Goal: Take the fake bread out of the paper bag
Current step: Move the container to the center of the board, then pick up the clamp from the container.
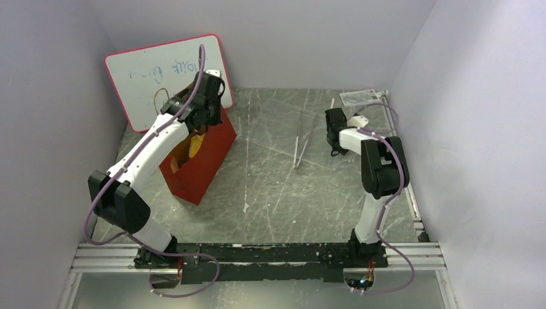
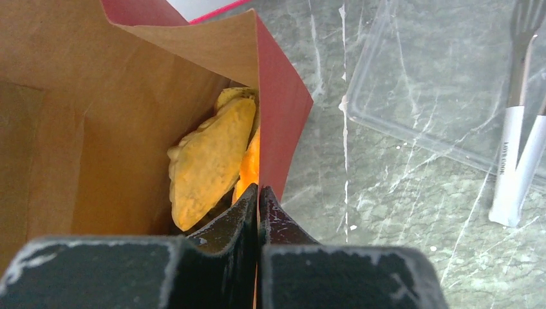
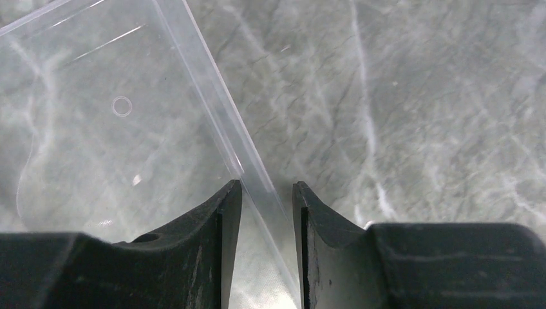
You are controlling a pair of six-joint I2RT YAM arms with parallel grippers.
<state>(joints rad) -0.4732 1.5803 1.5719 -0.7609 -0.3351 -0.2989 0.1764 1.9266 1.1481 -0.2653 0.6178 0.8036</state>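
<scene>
Plainly, the bread point(image 2: 209, 161) is not out yet: it lies deep in the bag point(image 1: 199, 164), which stands at the far left of the table point(image 1: 270, 193) with its mouth open upward. In the left wrist view, golden-orange pieces lean against the brown inner wall at the bag's right side. One is in front and a brighter orange one is mostly hidden behind it. The left gripper point(image 2: 259, 196) is clenched on the bag's rim, with the red wall pinched between its fingers just beside the bread. The right gripper point(image 3: 267, 193) is well apart, over at the right. There is a narrow gap between its jaws, and the rim of a clear tray point(image 3: 207, 77) runs through that gap; whether they pinch it I cannot tell. Tweezers point(image 2: 515, 161) lie by the tray.

The bread looks light and firm, with a rough matte crust that should not slip. I would take a loaf across its narrow width near the upper end, which points toward the mouth. The bag is thin paper, likely to crumple or tip, so the hold on its rim seems useful for steadying it.
</scene>
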